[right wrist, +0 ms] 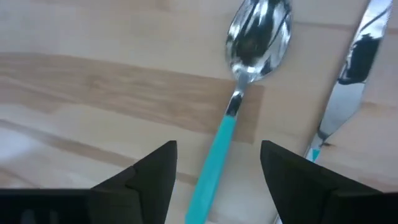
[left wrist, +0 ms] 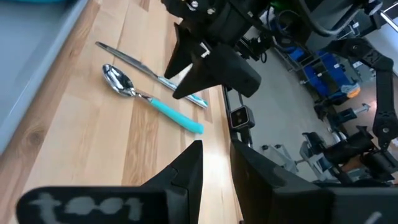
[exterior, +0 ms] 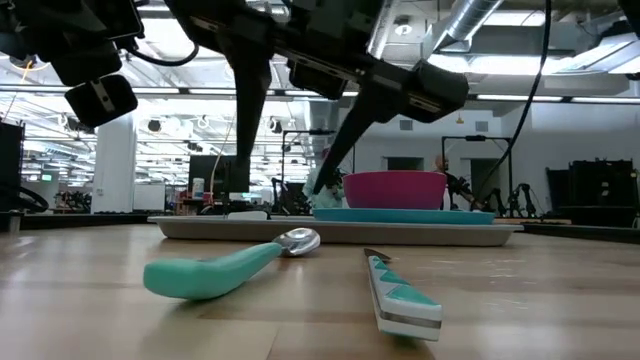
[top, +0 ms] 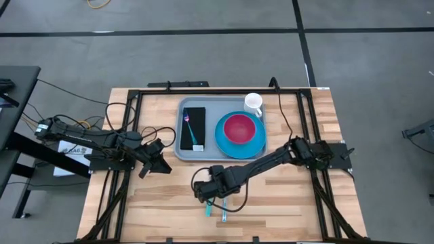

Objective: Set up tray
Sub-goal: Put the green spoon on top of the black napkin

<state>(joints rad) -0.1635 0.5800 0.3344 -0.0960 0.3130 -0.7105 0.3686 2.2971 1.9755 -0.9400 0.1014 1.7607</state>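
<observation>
Right gripper (right wrist: 214, 168) open over the spoon (right wrist: 249, 68), handle still below its fingers.

The knife (top: 223, 210) lies beside it. The tray (top: 182, 146) behind already holds plate, bowl and fork; spoon and knife remain. Left gripper (top: 157, 165), nearly closed and empty, waits nearby.

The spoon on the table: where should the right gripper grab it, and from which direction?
Grip the spoon on its teal handle, from straight above. It lies flat on the wood, and the open right gripper still hovers above the handle; the knife lies close alongside, so keep clear.

No readable text or labels
</observation>
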